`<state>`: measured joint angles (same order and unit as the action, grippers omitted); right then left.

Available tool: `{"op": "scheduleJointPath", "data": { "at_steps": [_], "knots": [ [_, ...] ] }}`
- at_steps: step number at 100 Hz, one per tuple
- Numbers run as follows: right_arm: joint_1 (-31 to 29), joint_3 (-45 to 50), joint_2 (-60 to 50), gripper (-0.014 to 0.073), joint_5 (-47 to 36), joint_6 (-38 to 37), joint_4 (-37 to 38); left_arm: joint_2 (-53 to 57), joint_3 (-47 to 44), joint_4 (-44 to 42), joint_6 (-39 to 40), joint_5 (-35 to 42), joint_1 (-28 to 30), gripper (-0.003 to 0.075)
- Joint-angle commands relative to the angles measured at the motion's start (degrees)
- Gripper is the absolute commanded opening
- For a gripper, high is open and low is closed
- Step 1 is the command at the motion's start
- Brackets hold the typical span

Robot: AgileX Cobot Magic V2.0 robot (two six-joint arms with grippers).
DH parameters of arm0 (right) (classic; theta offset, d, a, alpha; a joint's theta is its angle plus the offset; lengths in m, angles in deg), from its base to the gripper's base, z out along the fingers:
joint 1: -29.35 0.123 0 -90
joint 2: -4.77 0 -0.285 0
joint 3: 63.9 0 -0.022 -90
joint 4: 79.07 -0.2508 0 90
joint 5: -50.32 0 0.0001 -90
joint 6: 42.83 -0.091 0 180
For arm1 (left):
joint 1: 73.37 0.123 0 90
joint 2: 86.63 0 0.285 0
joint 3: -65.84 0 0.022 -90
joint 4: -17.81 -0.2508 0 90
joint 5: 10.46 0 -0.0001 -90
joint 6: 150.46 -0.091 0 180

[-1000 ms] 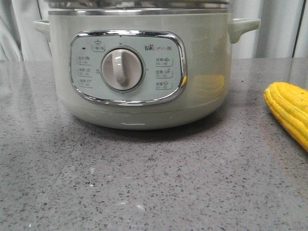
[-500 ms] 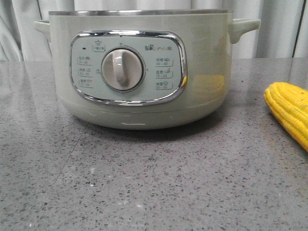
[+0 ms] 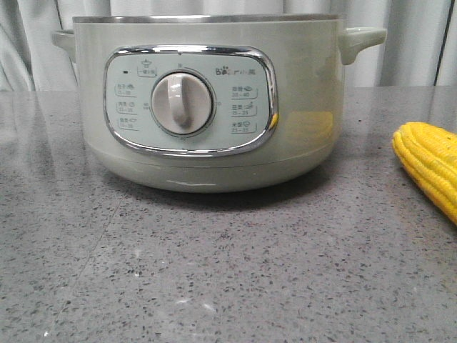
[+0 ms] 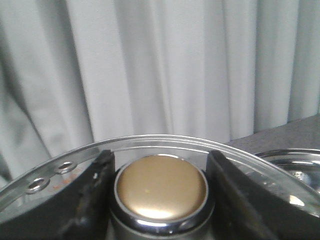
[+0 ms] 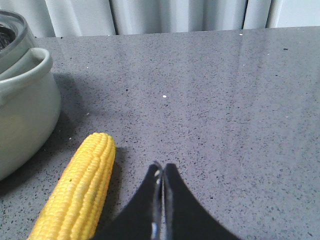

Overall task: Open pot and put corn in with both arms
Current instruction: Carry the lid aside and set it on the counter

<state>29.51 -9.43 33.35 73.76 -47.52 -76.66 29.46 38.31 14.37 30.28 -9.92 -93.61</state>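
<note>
The pale-green pot (image 3: 207,100) stands on the grey table, its top rim bare in the front view. It also shows in the right wrist view (image 5: 22,105). My left gripper (image 4: 160,187) is shut on the gold knob (image 4: 161,186) of the glass lid (image 4: 150,145), held up in front of the curtain. The pot's metal rim (image 4: 290,162) shows beside the lid. The yellow corn (image 3: 432,168) lies on the table right of the pot. In the right wrist view the corn (image 5: 77,192) lies beside my right gripper (image 5: 161,170), which is shut and empty above the table.
A pale curtain (image 3: 414,43) hangs behind the table. The grey speckled tabletop (image 3: 228,271) stretches in front of the pot and past the corn (image 5: 225,100).
The glass lid sat on the pot earlier; it has risen out of the front view. The pot has not moved. The corn has not moved.
</note>
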Motion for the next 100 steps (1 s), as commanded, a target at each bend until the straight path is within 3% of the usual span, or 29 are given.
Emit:
{"op": "scheduleJointPath", "data": {
  "at_steps": [1,15,33,53,100],
  "knots": [
    [-0.2,-1.5,0.9,-0.0064,-4.6,0.3,0.3,4.6,-1.5,0.3,-0.1,10.4,2.3,-0.0020],
    [-0.2,-1.5,0.9,-0.0064,-4.6,0.3,0.3,10.4,-9.3,0.3,-0.1,16.3,6.4,-0.0020],
    [-0.2,-1.5,0.9,-0.0064,-4.8,0.3,0.3,16.4,-17.5,3.0,-0.1,16.3,11.8,-0.0020],
    [-0.2,-1.5,0.9,-0.0064,-5.2,0.3,0.3,18.1,-23.8,4.8,-0.1,16.7,14.0,-0.0020],
    [-0.2,-1.5,0.9,-0.0064,-5.2,0.3,0.3,3.5,-28.2,4.3,4.2,33.7,12.8,-0.0020]
  ]
}}
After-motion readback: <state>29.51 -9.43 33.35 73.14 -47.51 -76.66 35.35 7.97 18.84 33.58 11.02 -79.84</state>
